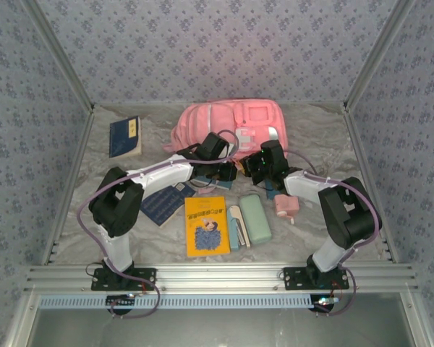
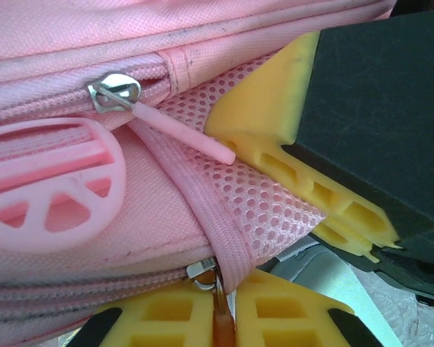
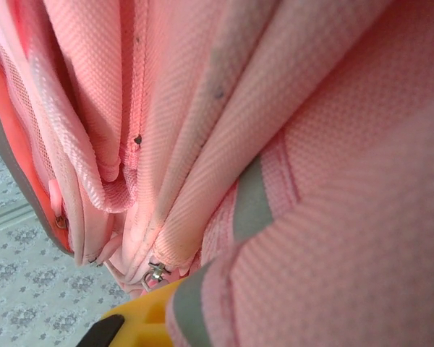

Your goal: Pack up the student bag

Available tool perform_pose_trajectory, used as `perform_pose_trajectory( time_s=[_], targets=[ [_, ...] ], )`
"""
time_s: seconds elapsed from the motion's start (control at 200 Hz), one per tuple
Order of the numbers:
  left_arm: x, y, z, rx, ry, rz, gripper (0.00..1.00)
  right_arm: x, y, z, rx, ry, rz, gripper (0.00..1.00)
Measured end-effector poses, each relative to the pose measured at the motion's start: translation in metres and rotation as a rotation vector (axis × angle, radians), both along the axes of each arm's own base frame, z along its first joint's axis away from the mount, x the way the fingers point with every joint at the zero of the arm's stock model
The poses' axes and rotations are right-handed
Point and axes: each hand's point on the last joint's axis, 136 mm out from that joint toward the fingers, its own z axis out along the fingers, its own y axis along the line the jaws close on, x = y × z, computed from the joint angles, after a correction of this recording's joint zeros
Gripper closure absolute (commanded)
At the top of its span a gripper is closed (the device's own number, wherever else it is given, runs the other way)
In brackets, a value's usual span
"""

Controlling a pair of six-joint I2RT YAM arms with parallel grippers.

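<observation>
Left wrist view puts the left end effector (image 2: 224, 322) closed on a small metal zip pull (image 2: 205, 270) right between its yellow fingertips. That thin pull could slip free, or the zip could jam on bunched mesh, if the tug fights the right end effector (image 1: 252, 170), closed just ahead to the right and seemingly pinching fabric. Beyond lies the student bag (image 1: 202, 126), a large soft pink fabric backpack with white patches, slumped on the worktop (image 1: 311, 238), creased and loosely folded.
</observation>
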Motion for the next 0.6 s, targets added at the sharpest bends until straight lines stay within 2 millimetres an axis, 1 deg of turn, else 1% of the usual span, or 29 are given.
perform_pose_trajectory(
  time_s=[0.185, 0.345, 0.445, 0.605],
  targets=[
    [-0.0001, -0.0002, 0.0001, 0.000, -0.001, -0.001, 0.86, 0.0000, 0.0000, 0.0002, 0.002, 0.002, -0.002, 1.00],
    [-0.0013, -0.0020, 0.0007, -0.004, -0.003, -0.009, 0.83, 0.0000, -0.0002, -0.0001, 0.002, 0.002, -0.002, 1.00],
    [-0.0021, -0.0035, 0.0010, -0.007, -0.005, -0.012, 0.82, 0.0001, -0.0010, -0.0005, 0.003, 0.000, -0.004, 1.00],
    [-0.0039, -0.0028, -0.0026, -0.006, -0.001, -0.015, 0.88, -0.0006, -0.0015, -0.0020, 0.002, 0.003, -0.004, 1.00]
  ],
)
